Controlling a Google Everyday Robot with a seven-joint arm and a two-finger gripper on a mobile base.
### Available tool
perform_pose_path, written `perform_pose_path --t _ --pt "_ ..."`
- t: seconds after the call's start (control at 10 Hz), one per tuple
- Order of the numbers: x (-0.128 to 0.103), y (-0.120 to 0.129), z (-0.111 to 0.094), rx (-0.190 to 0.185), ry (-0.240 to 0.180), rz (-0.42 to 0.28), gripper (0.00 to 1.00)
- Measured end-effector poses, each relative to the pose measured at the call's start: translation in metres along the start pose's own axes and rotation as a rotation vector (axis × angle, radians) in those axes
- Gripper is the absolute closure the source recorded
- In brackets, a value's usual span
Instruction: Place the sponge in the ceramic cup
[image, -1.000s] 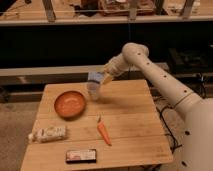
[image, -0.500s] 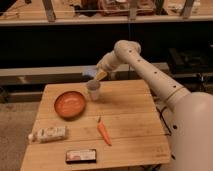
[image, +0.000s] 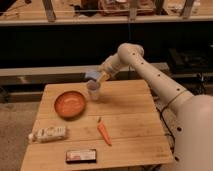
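One gripper (image: 101, 76), clamped on the sponge (image: 92, 75), hangs just above the ceramic cup (image: 93, 92), which stands at two o'clock from the bowl (image: 70, 104). Judged step: shifting sideways; next, the sponge needs centring over the rim before release.

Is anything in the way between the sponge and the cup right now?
Nothing visible does. The gripper holds the sponge just above the cup, near the back edge of the table. The bowl sits beside the cup on the picture's left and the carrot lies nearer the front, both clear of the drop.
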Motion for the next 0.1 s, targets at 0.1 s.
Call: perform_pose_path --t 0.1 --pt "-0.0027 -0.0034 0.0046 -0.002 -0.002 0.002 1.0"
